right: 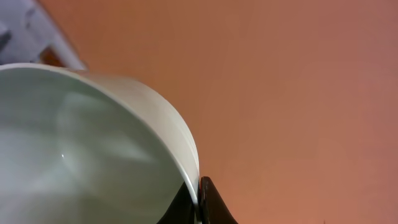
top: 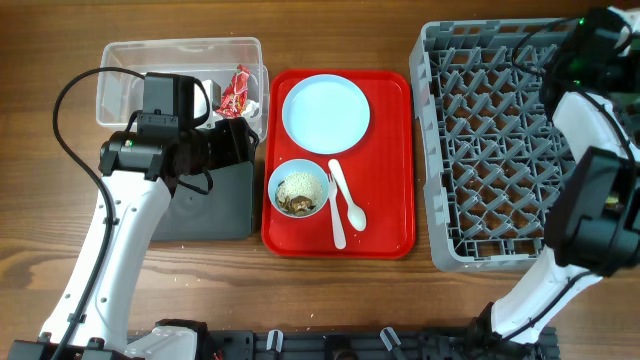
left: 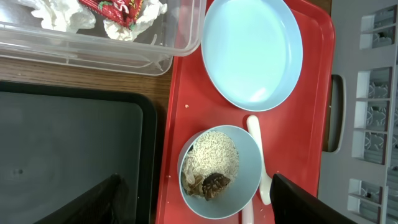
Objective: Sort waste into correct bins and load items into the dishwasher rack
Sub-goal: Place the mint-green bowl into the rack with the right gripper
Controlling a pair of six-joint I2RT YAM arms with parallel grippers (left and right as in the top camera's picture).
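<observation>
The mint bowl fills the right wrist view, its rim pinched between the clenched fingers of the right gripper. Only a blurred orange-red background shows behind it. Overhead, that arm hangs over the far corner of the rack, though the bowl itself cannot be made out there. It looks light, stiff and smooth, so a one-point rim pinch probably lets it swing. Lowering it gently between the pegs seems wise.

The left gripper hovers spread and empty above the black tray, just beside the red tray. On the red tray sit the plate, the blue bowl, the fork and the spoon. The blue bowl holds the scraps, which are loose and crumbly and would likely spill if it tilts. Its rim on the bare side, away from the cutlery, looks like the best hold.

The wrapper and napkin already lie in the tub.
</observation>
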